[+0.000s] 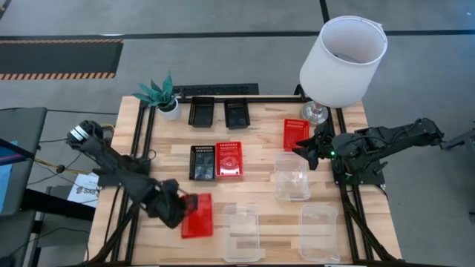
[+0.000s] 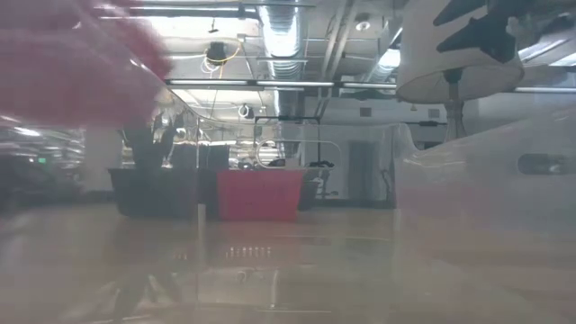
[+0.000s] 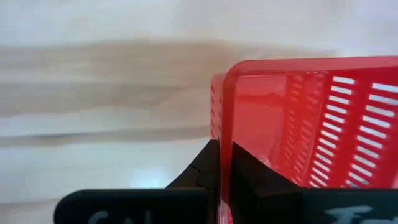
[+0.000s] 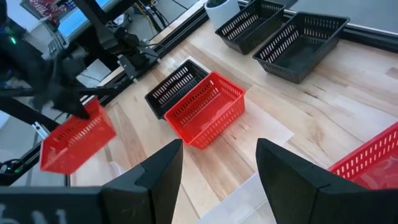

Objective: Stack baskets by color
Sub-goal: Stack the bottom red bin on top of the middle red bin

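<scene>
Red basket [image 3: 323, 124] rim between left gripper [image 3: 225, 163] fingers

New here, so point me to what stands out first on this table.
The white lampshade looms over the table's far right corner. At the near left, the left gripper is shut on the rim of a red perforated plastic basket. Three clear plastic baskets spread across the near right.
</scene>
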